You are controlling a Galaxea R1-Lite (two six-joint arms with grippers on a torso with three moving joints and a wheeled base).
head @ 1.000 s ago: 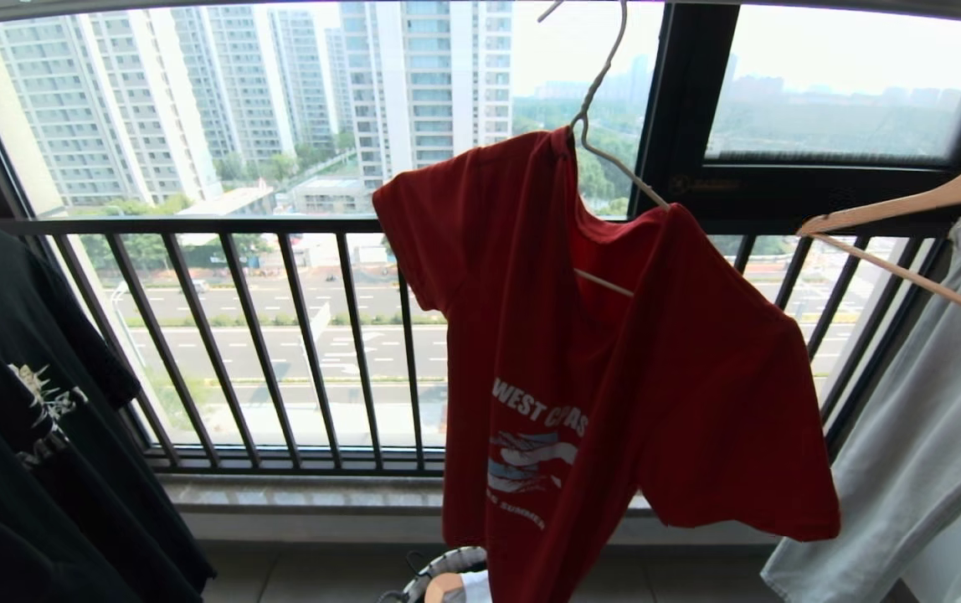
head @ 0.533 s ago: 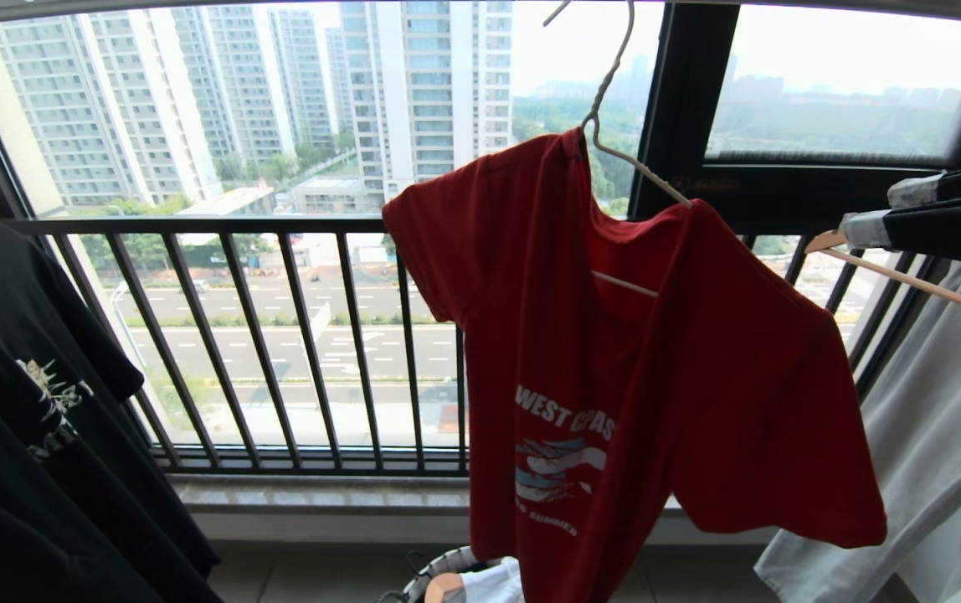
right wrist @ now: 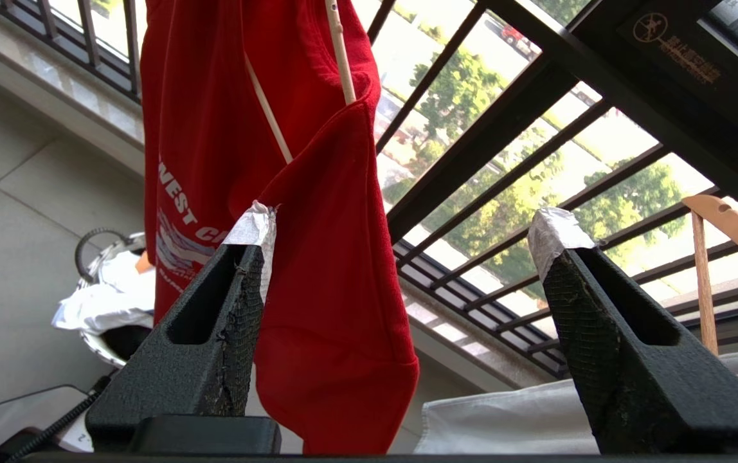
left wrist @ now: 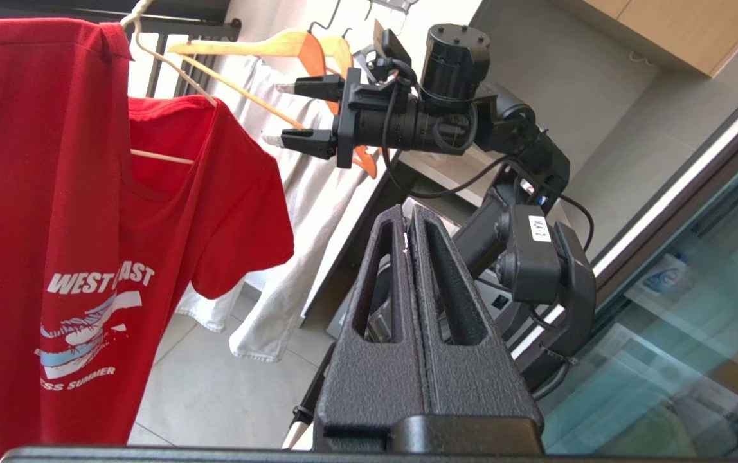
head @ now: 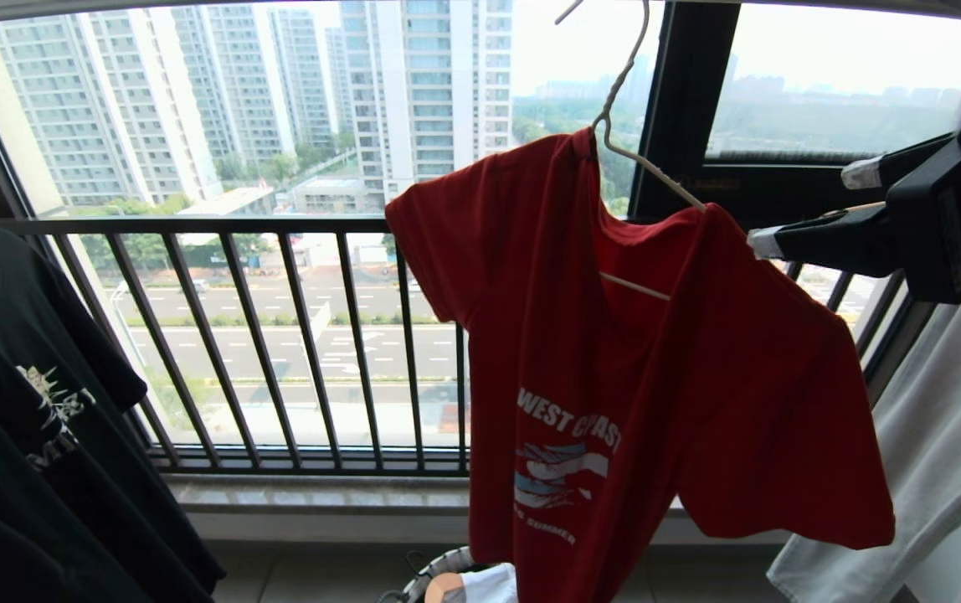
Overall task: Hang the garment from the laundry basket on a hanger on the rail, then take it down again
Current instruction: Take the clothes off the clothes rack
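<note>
One red T-shirt (head: pixel 614 377) hangs crooked on a white wire hanger (head: pixel 627 109) before the barred window (head: pixel 280 335), a black shirt (head: pixel 20 402) and grey garment (head: pixel 949 435) flanking it. Right gripper (head: pixel 807 205), fingers spread wide, hovers beside its shoulder; left gripper (left wrist: pixel 411 238) is pressed together, empty. Below, the basket (head: pixel 439 574) is mostly cut off.

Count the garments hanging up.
3: the black T-shirt at the left, the red T-shirt in the middle on the white wire hanger, the pale grey garment at the right. Others may hang out of view.
</note>
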